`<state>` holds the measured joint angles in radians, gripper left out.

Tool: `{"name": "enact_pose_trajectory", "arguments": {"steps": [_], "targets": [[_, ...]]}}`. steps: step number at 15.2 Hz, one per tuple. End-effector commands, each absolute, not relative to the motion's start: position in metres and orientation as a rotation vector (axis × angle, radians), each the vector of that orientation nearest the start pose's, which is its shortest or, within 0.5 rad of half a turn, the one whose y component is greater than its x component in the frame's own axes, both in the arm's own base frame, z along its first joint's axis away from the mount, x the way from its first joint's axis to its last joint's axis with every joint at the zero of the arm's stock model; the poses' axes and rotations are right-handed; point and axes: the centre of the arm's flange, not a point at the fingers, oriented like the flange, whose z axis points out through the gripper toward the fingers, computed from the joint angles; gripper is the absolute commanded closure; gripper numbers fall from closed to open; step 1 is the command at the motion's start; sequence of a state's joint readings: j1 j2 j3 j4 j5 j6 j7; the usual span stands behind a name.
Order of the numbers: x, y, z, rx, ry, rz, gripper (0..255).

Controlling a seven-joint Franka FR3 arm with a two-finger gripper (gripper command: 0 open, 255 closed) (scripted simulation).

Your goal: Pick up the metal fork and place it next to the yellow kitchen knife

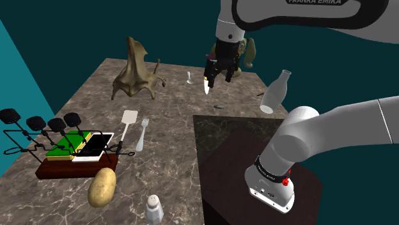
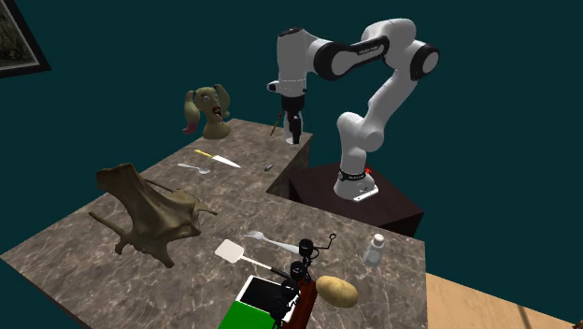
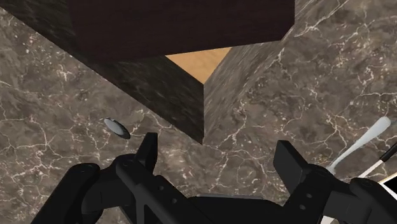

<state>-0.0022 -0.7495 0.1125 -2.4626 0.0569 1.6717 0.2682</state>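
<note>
Pincer [image 3: 216, 143]: fingers apart, empty, over table [image 3: 51, 95].
Fork [image 1: 142, 133]: shoulder view, flat beside spatula [image 1: 127, 121].
Yellow-handled knife [image 2: 217, 159]: second exterior view, beside spoon [image 2: 194, 168].

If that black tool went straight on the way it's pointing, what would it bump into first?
Most likely the bare marble counter, just beside its inner corner by the stand. The tool is open with nothing between its fingers, and how far off the counter lies is unclear.

Dark brown-grey marbling with white veins on the counter [image 1: 160, 102]; plain dark brown on the stand [image 1: 236, 137]; pale silver-grey on the fork [image 1: 142, 134]; yellow handle, white blade on the knife [image 2: 215, 158]; tan on the potato [image 1: 101, 187]; black all over the gripper [image 3: 218, 156].
</note>
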Motion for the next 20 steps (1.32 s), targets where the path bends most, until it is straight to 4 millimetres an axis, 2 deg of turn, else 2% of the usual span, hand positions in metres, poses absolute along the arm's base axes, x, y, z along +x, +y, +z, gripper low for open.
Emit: {"name": "enact_pose_trajectory", "arguments": {"steps": [1, 10, 20], "targets": [[0.327, 0.067, 0.519, -3.137, 0.378, 0.075, 0], [0.377, 0.151, 0.455, -3.061, 0.646, 0.124, 0], [0.446, 0.233, 0.386, -2.948, 0.931, 0.177, 0]]}}
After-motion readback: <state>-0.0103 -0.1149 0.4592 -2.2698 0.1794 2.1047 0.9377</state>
